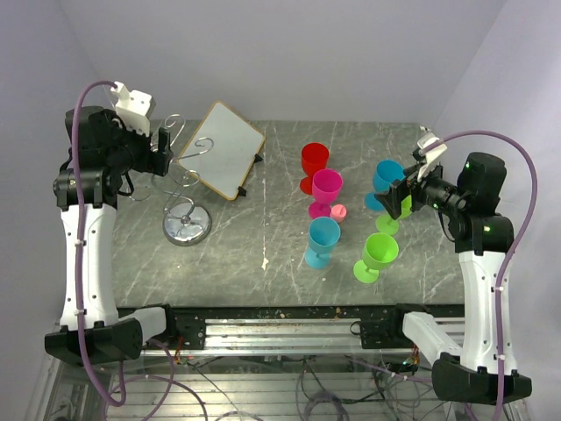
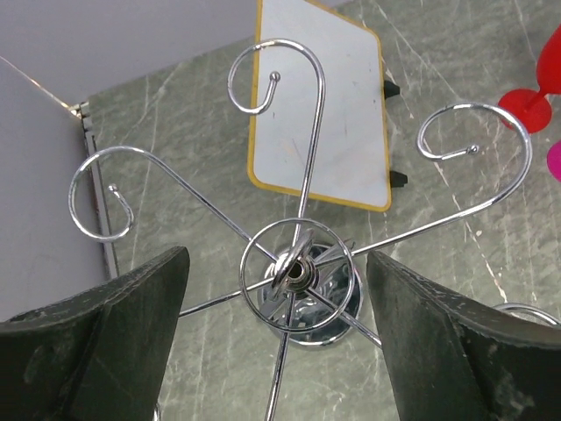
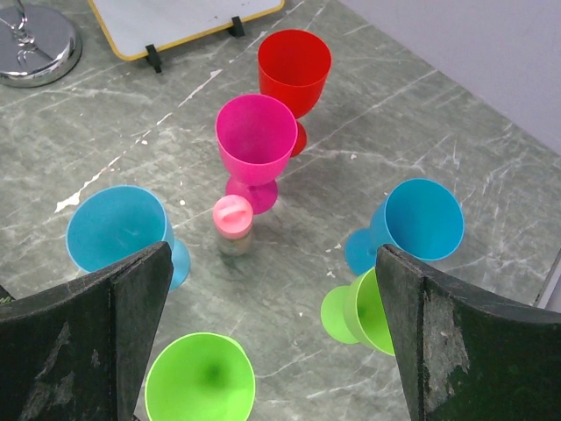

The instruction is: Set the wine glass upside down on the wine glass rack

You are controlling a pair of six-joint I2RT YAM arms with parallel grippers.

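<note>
The wine glass rack (image 1: 187,225) is a silver wire stand with curled hooks on a shiny disc base at the left of the table. My left gripper (image 1: 162,145) hovers over it, open. In the left wrist view the rack's top ring (image 2: 298,272) lies below the left gripper (image 2: 276,259), between the spread fingers, which do not touch it. Several plastic wine glasses stand upright at centre right: red (image 1: 314,163), magenta (image 1: 326,189), blue (image 1: 323,239), green (image 1: 379,254). My right gripper (image 1: 401,195) hangs open above them, holding nothing. In the right wrist view the right gripper (image 3: 273,254) frames bare table between the glasses.
A white board with a wooden frame (image 1: 223,147) leans just behind and right of the rack. A small pink-capped bottle (image 3: 233,224) stands among the glasses. Another blue glass (image 3: 421,224) and another green one (image 3: 364,311) sit under the right arm. Walls close the back and sides.
</note>
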